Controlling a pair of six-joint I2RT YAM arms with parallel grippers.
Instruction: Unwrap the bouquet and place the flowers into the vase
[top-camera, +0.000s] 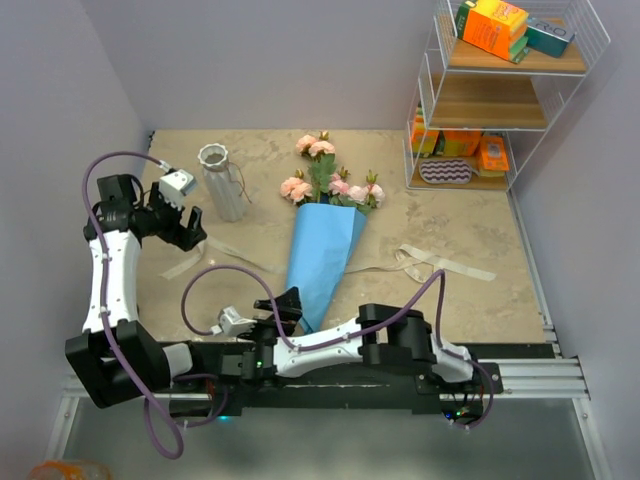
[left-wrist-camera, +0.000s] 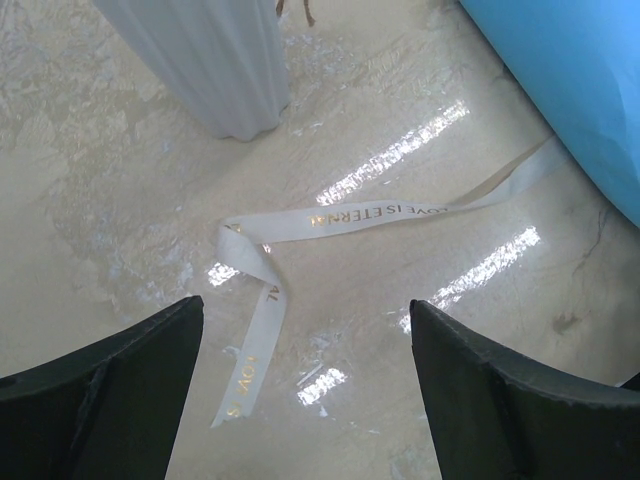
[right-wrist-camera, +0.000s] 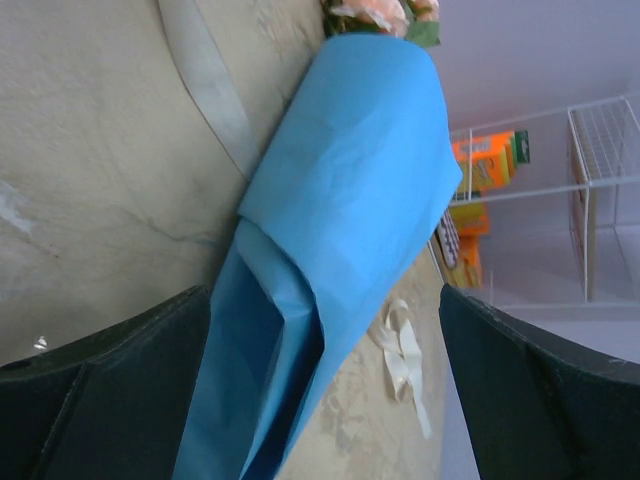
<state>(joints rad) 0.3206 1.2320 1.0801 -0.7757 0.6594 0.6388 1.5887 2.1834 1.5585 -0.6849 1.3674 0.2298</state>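
Observation:
The bouquet (top-camera: 325, 255) lies on the table in its blue paper cone, pink flowers (top-camera: 325, 175) sticking out of the far end. The ribbon is off the cone. The vase (top-camera: 222, 180) stands upright to the bouquet's left; its ribbed base (left-wrist-camera: 215, 60) shows in the left wrist view. My left gripper (top-camera: 190, 228) hovers open just in front of the vase, over a loose ribbon (left-wrist-camera: 330, 215), holding nothing. My right gripper (top-camera: 284, 308) is open at the cone's narrow near end, and the blue paper (right-wrist-camera: 330, 230) runs between its fingers (right-wrist-camera: 120, 380) without being pinched.
A second beige ribbon piece (top-camera: 440, 265) lies right of the cone. A white wire shelf (top-camera: 500, 90) with orange boxes stands in the far right corner. Walls close in on the left, back and right of the table.

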